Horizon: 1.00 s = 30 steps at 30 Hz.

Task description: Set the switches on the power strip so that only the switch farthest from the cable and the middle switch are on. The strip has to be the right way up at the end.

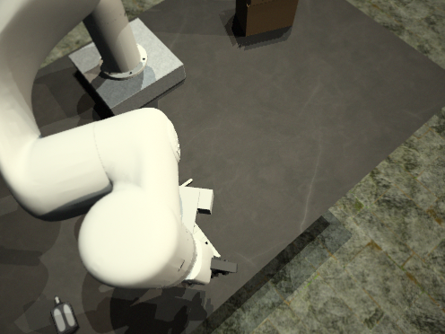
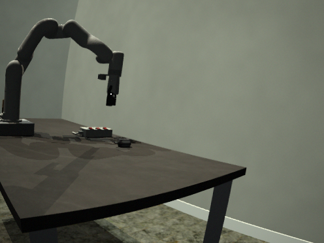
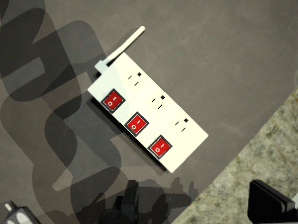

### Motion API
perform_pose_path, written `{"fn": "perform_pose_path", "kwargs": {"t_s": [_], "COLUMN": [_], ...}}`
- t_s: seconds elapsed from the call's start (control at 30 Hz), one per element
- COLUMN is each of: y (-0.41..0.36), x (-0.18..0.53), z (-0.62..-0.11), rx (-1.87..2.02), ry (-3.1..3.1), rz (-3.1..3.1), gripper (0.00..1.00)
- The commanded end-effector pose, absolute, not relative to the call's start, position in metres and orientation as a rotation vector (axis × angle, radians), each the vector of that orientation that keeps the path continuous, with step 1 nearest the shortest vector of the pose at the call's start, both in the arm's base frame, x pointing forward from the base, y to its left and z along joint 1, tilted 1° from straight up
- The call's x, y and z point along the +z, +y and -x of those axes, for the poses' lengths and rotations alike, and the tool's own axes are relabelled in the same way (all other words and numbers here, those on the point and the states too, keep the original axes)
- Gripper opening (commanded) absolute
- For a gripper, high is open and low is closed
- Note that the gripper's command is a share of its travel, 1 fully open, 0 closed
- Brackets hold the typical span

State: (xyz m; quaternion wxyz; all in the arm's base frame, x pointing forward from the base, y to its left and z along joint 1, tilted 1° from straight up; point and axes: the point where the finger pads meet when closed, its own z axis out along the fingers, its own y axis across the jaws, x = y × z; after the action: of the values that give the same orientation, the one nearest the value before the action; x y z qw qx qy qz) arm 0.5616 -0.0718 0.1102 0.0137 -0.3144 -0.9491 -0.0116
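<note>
The power strip [image 3: 148, 113] lies face up on the desk [image 1: 278, 117], close to one long edge and about midway along it, with its cable [image 3: 125, 46] leaving the end turned away from that edge. Three red switches [image 3: 136, 123] run along one side, sockets along the other. I cannot read from here which rockers are on.

My worry is the press itself. The strip sits loose on the desk, so an off-centre push on a rocker could slide it toward the nearby edge, or tip it and spoil the right-way-up requirement. The switches are close together too; with the fingers spread wide and holding nothing, one fingertip could catch a neighbouring rocker and flip the wrong one. Mistaking which end carries the cable would also set the wrong pair.

A small dark object [image 2: 124, 142] rests near the strip, and a brown box [image 1: 266, 15] stands at the far side, well apart.

The gripper [image 2: 111, 100] hangs well above the strip, pointing straight down, the arm arched high over from its base block [image 1: 168, 67] at the desk's opposite side.
</note>
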Motion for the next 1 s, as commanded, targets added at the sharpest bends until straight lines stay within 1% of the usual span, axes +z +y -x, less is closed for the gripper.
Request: {"fn": "perform_pose_path", "kwargs": {"t_s": [0.0,0.77,0.97], "y": [-0.072,-0.072,-0.062], "x": [0.112,0.113,0.115], "z": [-0.563,-0.563,-0.543], "rx": [-0.038,-0.038,-0.033], "ry": [-2.961,-2.962,-3.046], "rz": [0.981,0.978,0.685], "gripper": [1.0,1.0,1.0]}}
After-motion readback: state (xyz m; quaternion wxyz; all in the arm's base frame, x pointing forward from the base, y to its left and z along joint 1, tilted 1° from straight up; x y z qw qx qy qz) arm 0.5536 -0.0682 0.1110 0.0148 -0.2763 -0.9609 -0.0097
